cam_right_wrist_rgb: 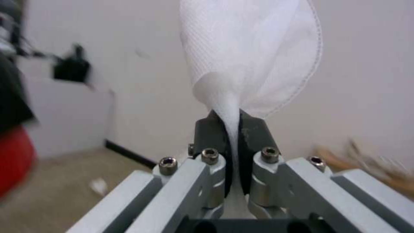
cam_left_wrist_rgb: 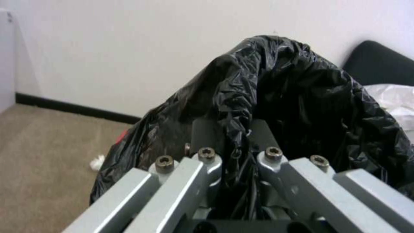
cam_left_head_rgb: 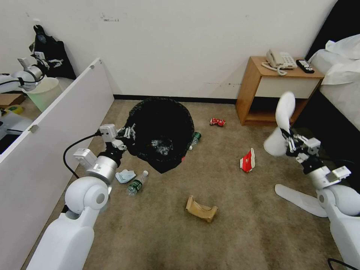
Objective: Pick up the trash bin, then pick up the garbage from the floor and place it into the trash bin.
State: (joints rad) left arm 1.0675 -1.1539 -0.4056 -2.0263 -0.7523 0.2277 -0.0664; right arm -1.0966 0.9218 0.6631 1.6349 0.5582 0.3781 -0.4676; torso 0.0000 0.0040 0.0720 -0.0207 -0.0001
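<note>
Near right, a second white slipper [cam_left_head_rgb: 300,200] lies flat on the carpet [cam_left_head_rgb: 232,232] beside the right arm, and above it the right gripper [cam_left_head_rgb: 289,141] is pinching a white slipper [cam_left_head_rgb: 284,112] upright by its edge, clear of the floor. Left of centre, the left gripper [cam_left_head_rgb: 129,132] is clamped on the bag-draped rim of the trash bin [cam_left_head_rgb: 159,131] — held tilted, mouth toward the robot. Scattered between — brown paper bag [cam_left_head_rgb: 201,209], bottle [cam_left_head_rgb: 137,183], blue mask [cam_left_head_rgb: 125,176], red carton [cam_left_head_rgb: 248,160], and farther back a crushed can [cam_left_head_rgb: 217,122].

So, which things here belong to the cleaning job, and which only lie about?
Job:
- trash bin, held by left gripper
- white slipper in right gripper
- bottle, red can, carton, paper bag, mask

Lying about:
- telephone
- remote
- nightstand
</note>
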